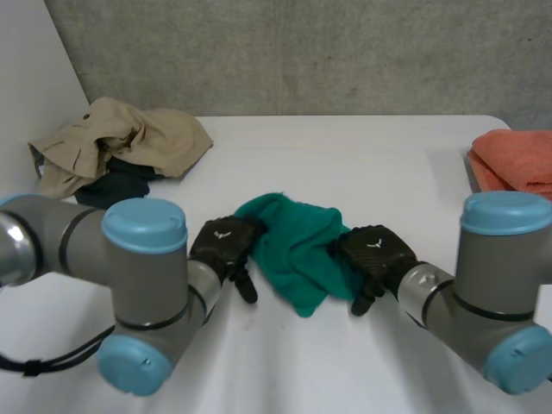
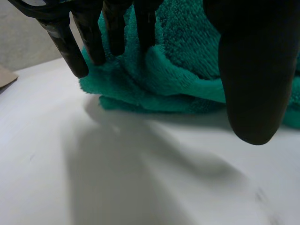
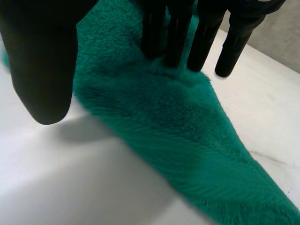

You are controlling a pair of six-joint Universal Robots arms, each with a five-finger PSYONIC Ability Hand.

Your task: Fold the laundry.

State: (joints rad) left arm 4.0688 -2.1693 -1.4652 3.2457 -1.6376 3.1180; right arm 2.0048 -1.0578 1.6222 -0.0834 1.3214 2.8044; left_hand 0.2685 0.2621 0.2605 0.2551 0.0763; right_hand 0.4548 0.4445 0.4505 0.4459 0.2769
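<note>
A: left hand and right hand: fingers straight, thumbs clear, resting on edges of green towel, centre frame.
B: Towel bunched (no fold made). Tan clothes upper left untouched.

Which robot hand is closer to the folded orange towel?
Right. The right hand sits at the edge of the crumpled green towel nearest the folded orange towel; the left hand is at the green one's opposite edge, farther away.
</note>
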